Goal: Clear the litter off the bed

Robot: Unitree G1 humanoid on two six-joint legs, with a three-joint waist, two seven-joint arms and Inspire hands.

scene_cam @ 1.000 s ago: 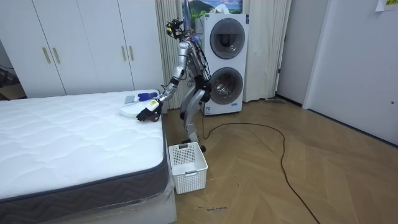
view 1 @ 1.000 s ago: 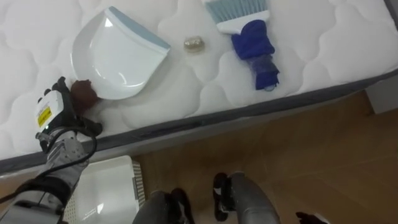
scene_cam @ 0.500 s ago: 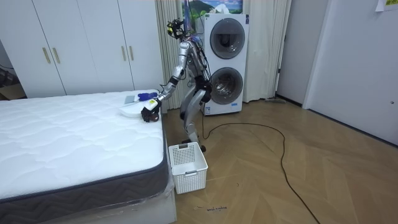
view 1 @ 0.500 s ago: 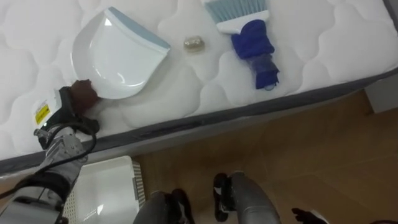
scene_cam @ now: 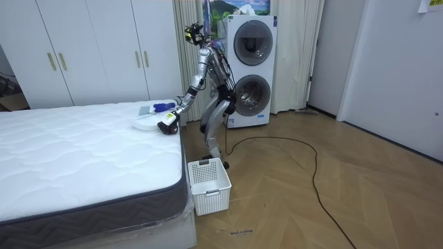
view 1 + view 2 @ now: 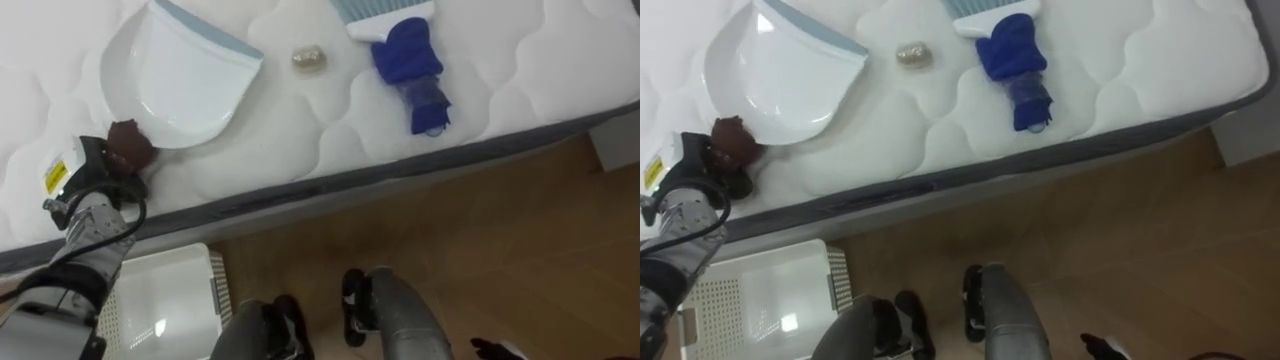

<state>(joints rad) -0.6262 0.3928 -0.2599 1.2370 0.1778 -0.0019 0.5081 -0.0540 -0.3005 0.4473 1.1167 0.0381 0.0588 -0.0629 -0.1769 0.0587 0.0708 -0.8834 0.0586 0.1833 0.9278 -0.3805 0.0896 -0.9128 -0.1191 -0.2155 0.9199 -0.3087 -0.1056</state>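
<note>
Left eye view: white dustpan on bed;
Left hand: fingers grasping brown lump beside dustpan;
Brush: right of dustpan

white quilted mattress with a grey edge band, bare of bedding. near its edge lies a white dustpan, flat, its pale blue lip turned to the upper right. a brown lump touches its lower-left rim. a small tan scrap lies just beside the lip, between the pan and a blue-handled brush with pale bristles, handle pointing to the edge.
</note>
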